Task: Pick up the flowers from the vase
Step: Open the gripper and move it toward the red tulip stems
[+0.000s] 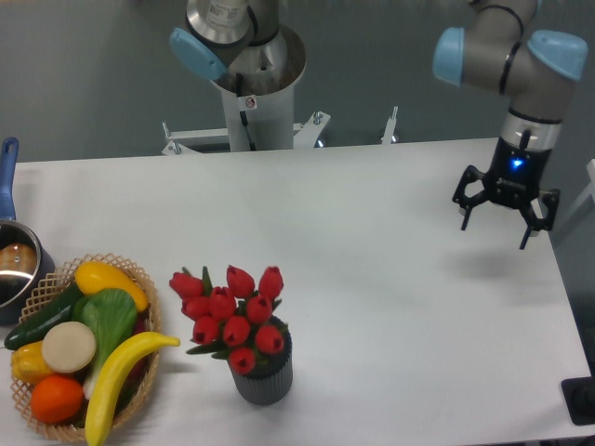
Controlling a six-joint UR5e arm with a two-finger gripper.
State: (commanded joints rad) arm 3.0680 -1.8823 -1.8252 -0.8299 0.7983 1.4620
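A bunch of red tulip flowers (231, 311) with green leaves stands in a small dark grey ribbed vase (264, 381) near the table's front edge, left of centre. The buds spread wider than the vase and lean to the left. My gripper (495, 223) hangs over the far right side of the table, well away from the flowers. Its fingers are spread open with nothing between them.
A wicker basket (141, 279) with a banana, an orange and vegetables sits at the front left, close to the vase. A blue-handled metal pot (15, 265) stands at the left edge. The robot's base column (253, 98) rises behind the table.
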